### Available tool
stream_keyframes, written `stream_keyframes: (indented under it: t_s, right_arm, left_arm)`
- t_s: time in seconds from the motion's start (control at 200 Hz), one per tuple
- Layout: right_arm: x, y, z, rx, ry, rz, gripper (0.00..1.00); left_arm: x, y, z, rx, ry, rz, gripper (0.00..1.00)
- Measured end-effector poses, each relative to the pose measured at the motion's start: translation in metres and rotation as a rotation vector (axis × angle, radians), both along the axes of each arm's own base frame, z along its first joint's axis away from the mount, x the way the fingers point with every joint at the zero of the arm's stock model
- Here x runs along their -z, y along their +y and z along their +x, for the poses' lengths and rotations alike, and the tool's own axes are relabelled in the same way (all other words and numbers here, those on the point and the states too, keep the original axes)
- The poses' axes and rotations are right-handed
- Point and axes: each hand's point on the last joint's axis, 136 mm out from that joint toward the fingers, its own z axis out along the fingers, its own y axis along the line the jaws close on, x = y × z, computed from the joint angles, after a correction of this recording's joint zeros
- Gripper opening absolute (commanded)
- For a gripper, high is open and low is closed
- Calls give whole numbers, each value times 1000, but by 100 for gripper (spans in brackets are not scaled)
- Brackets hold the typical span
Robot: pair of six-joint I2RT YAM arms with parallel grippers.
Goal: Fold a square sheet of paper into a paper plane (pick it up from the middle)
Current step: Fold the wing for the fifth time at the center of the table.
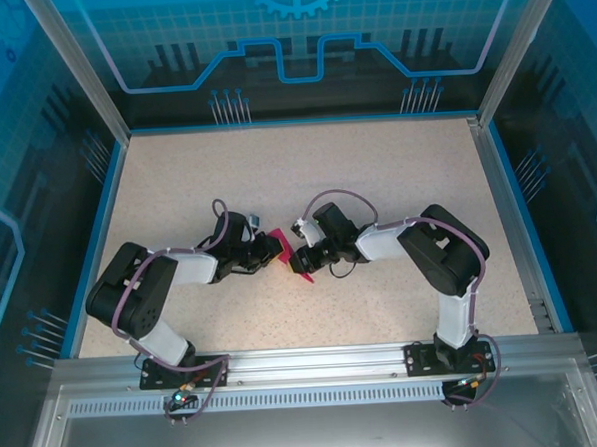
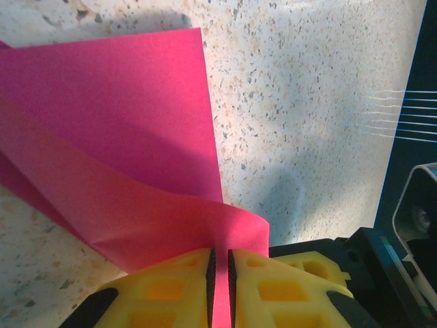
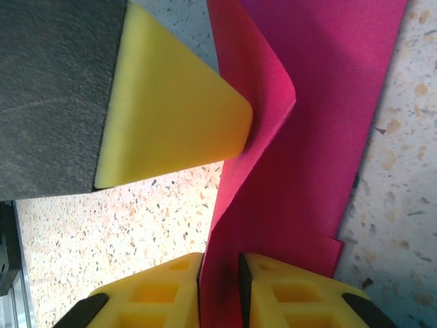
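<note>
The table top point(image 1: 306, 183) was pale and sandy, with lots of tiny dark specks. A thin blue edge point(image 1: 303, 122) ran round it. Blue walls point(image 1: 299, 43) stood on three sides, with bright blue lines drawn on them. Shiny metal posts point(image 1: 76, 65) went up at the back corners. A grey metal rail point(image 1: 316, 361) lay along the near side. The light was bright, with soft shadows.

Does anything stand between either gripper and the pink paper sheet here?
Nothing visible does. The square sheet of paper sits between the left gripper's partly open jaws, and it runs between the right gripper's jaws too, though their grip is unclear.
</note>
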Motion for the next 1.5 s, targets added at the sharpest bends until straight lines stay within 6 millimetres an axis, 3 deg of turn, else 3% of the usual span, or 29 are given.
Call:
stream_keyframes:
  t_s: [0.225,0.485,0.955,1.5]
  right_arm:
    - [2,-2,0,31,31,-10,11]
    - [5,-3,3,77,79,1,4]
    - [4,-8,9,131,150,25,1]
    - [5,-9,9,125,169,35,1]
  left_arm:
    - [-4,-1,3,-1,-10,-4,18]
    - [-29,1,5,-18,-95,-21,18]
    - [1,-3,-7,1,-31,2,17]
    - [13,-5,-4,4,-2,14,16]
